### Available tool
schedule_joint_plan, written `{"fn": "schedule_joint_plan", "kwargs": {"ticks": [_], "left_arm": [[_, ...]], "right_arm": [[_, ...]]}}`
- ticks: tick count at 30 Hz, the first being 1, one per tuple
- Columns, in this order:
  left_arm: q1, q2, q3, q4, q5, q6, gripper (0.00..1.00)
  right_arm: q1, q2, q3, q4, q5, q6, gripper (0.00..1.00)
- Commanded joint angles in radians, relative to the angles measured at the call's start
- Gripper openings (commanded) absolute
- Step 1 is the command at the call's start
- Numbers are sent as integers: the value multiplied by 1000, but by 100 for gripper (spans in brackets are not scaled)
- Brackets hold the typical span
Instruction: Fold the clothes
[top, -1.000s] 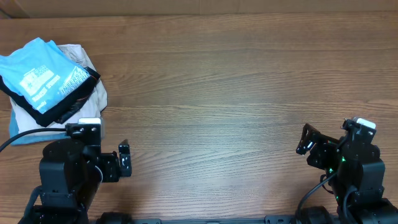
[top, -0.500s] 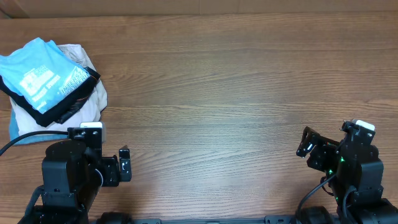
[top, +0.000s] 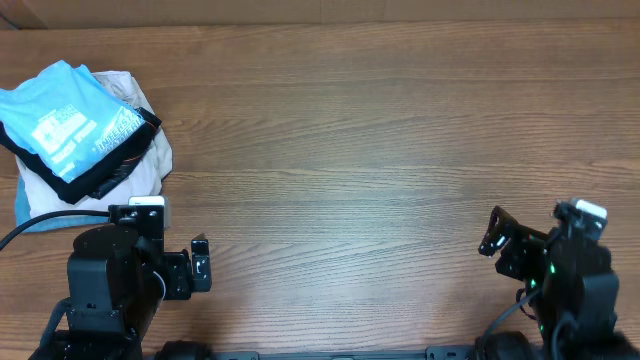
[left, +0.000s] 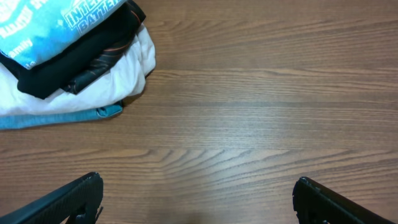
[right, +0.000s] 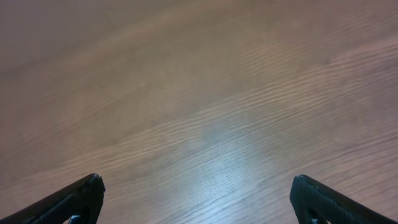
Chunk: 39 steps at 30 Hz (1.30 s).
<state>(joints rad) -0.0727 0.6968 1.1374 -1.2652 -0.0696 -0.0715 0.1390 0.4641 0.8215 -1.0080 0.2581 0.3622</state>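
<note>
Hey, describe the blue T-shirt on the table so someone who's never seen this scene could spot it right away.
Look at the far left corner of the wooden table, where a pile of folded clothes sits. The blue T-shirt lies on top, over a black garment and a cream garment. It alone carries white printed lettering.

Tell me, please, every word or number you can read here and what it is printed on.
"INTE": white print on the blue T-shirt, cut off by the frame edge.
"BATTE": the line below it, likewise cut off.
Other print on that shirt: too blurred to read.
Nothing else bears text.
</note>
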Motion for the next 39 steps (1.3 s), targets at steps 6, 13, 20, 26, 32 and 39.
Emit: {"fn": "schedule_joint_plan", "kwargs": {"ticks": [6, 13, 20, 26, 32, 39], "left_arm": [[-6, 3, -3, 2, -16, 5, 100], [-6, 3, -3, 2, -16, 5, 100], [-6, 3, -3, 2, -16, 5, 100], [-6, 3, -3, 2, -16, 5, 100], [-6, 3, -3, 2, -16, 5, 100], [-6, 3, -3, 2, -16, 5, 100]], "right_arm": [[-57, -394, -354, 283, -182, -201, 100], [-166, -460, -558, 587, -329, -242, 100], [-180, -461, -784, 980, -365, -317, 100], [-180, -461, -814, 925, -357, -347, 100], [-180, -461, -813, 932, -357, -336, 100], [-180, -461, -813, 932, -357, -336, 100]]}}
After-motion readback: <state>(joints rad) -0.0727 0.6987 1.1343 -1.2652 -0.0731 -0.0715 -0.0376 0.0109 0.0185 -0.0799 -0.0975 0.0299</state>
